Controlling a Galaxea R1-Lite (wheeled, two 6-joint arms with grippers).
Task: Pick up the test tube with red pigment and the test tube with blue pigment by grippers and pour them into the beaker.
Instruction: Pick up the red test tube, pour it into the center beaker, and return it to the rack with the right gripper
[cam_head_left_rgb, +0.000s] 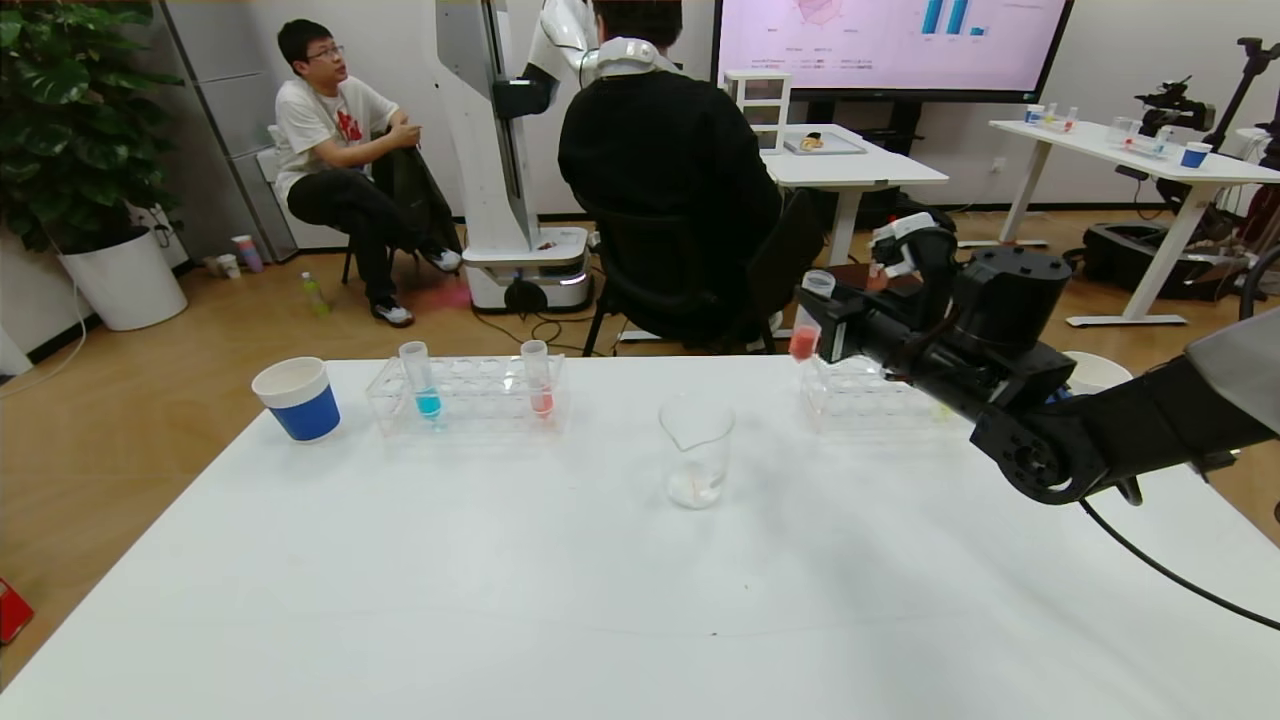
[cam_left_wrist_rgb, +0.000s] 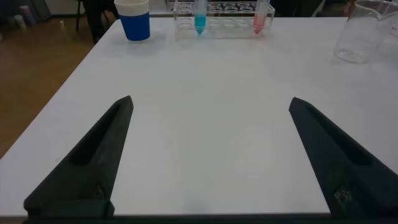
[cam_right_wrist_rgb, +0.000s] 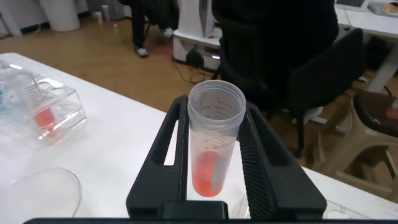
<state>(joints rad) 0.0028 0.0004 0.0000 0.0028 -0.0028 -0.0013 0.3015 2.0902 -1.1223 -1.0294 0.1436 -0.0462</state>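
Note:
My right gripper (cam_head_left_rgb: 812, 325) is shut on the test tube with red pigment (cam_head_left_rgb: 806, 322) and holds it upright above the table's far right, to the right of the beaker (cam_head_left_rgb: 697, 450). In the right wrist view the tube (cam_right_wrist_rgb: 213, 143) stands between the two fingers of the gripper (cam_right_wrist_rgb: 214, 107), with orange-red liquid at its bottom. The test tube with blue pigment (cam_head_left_rgb: 427, 384) stands in a clear rack (cam_head_left_rgb: 470, 400) at the far left. My left gripper (cam_left_wrist_rgb: 210, 101) is open and empty, low over the table's near left; it is out of the head view.
A paler coral-pink tube (cam_head_left_rgb: 539, 384) stands in the same rack. A blue-and-white paper cup (cam_head_left_rgb: 297, 398) is left of the rack. A second clear rack (cam_head_left_rgb: 865, 402) lies under my right gripper. People and furniture are beyond the table's far edge.

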